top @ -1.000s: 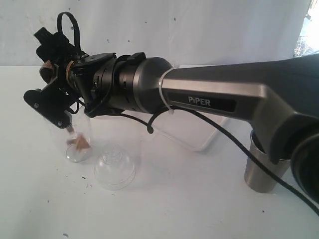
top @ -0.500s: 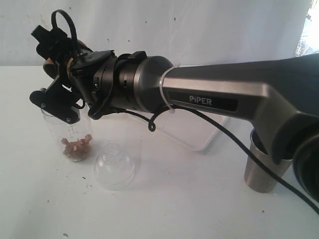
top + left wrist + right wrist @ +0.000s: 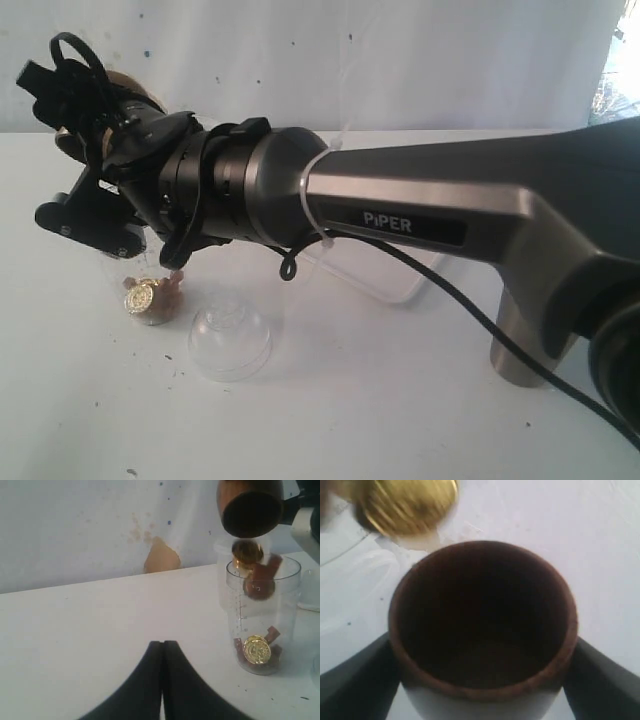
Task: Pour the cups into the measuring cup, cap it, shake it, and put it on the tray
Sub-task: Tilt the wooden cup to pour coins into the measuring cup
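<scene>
Tipping steeper over the clear graduated plastic measuring cup [image 3: 262, 615], the right tool's [image 3: 480, 675] gripped round reddish-brown wooden cup [image 3: 250, 507] now sheds gold coins [image 3: 256, 650]. Meanwhile the left tool [image 3: 162, 680] is closed and empty; the first pour looks nearly done.

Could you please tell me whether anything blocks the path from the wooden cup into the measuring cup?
Nothing visible does. The wooden cup hangs tipped over the open mouth of the measuring cup. The cap lies beside it, not on it, and a gold coin and brown pieces are dropping in.
</scene>
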`<state>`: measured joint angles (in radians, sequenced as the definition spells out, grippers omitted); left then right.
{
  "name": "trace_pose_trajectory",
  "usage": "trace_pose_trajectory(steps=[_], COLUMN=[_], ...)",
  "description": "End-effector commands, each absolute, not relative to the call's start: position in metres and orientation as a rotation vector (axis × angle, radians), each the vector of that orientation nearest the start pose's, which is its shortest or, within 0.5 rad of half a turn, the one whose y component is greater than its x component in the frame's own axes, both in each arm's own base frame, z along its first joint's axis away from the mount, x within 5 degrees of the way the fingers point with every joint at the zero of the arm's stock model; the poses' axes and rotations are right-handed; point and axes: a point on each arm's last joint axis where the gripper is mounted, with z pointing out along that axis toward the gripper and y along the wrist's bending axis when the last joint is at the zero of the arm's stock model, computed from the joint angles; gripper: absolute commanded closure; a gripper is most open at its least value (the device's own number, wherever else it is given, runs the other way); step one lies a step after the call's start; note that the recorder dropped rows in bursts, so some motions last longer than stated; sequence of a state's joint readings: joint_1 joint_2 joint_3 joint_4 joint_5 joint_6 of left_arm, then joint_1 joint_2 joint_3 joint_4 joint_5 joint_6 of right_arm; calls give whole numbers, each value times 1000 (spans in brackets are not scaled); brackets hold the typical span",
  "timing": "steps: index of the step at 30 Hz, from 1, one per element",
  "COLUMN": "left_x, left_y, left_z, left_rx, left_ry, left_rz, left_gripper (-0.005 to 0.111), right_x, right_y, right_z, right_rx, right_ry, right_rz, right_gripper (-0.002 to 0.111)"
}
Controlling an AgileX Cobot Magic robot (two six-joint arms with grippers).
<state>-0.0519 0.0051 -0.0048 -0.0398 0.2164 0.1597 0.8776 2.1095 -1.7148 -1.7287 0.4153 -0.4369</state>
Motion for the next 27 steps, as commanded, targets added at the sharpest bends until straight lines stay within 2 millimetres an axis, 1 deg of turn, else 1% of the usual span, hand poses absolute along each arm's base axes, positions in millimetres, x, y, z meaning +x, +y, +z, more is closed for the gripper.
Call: trace_pose_trajectory(steps=[1, 8, 27], left_x=[56, 56, 56], left_y=[-4, -4, -4], left_z=[195, 195, 195], left_rx=[150, 150, 150], left_ry=[1680, 1680, 1680], left_rz=[44, 44, 44], left_gripper=[107, 107, 107], right_x=[351, 352, 354], right_y=[361, 362, 360], right_z=[282, 276, 277], right_rx=[-1919, -1932, -1927], right_ry=[410, 410, 432], right_rz=[-1312, -1308, -1336], right_gripper=[108, 108, 108])
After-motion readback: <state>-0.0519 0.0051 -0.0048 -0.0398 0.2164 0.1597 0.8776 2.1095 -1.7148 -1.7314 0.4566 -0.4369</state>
